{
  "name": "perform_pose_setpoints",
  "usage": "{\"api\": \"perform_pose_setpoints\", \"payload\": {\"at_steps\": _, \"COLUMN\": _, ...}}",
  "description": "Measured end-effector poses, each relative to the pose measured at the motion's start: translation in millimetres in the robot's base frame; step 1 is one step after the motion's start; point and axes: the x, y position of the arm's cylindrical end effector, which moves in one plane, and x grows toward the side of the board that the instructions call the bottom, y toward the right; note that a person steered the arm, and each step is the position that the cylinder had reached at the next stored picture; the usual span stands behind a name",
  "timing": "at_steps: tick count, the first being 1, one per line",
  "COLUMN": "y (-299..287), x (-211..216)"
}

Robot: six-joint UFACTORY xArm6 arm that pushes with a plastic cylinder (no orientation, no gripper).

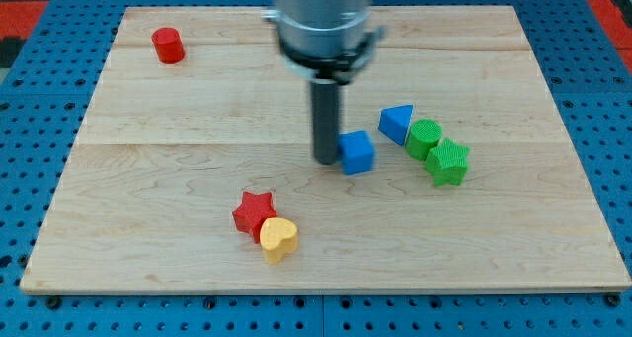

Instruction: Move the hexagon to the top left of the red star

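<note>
The green cylinder lies right of centre, touching a blue triangle block on its left and a green star at its lower right. The red star lies at the lower middle, far to the cylinder's lower left, with a yellow heart touching its lower right side. My tip rests on the wooden board near the centre, right against the left side of a blue cube. It is well left of the green cylinder and up and to the right of the red star.
A red cylinder stands near the board's top left corner. A blue pegboard surface surrounds the board on all sides. The arm's grey body hangs over the board's top middle.
</note>
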Motion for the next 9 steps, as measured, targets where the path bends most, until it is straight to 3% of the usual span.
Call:
{"api": "perform_pose_setpoints", "payload": {"at_steps": 1, "y": 35, "x": -1}}
{"api": "perform_pose_setpoints", "payload": {"at_steps": 2, "y": -43, "x": -68}}
{"api": "perform_pose_setpoints", "payload": {"at_steps": 3, "y": -5, "x": -152}}
{"api": "perform_pose_setpoints", "payload": {"at_steps": 4, "y": -4, "x": -204}}
{"api": "perform_pose_setpoints", "payload": {"at_steps": 5, "y": -98, "x": -222}}
{"api": "perform_pose_setpoints", "payload": {"at_steps": 6, "y": -134, "x": -199}}
{"api": "perform_pose_setpoints", "payload": {"at_steps": 7, "y": -88, "x": -154}}
{"api": "perform_pose_setpoints", "payload": {"at_steps": 8, "y": -80, "x": -90}}
{"api": "perform_pose_setpoints", "payload": {"at_steps": 9, "y": -69, "x": -77}}
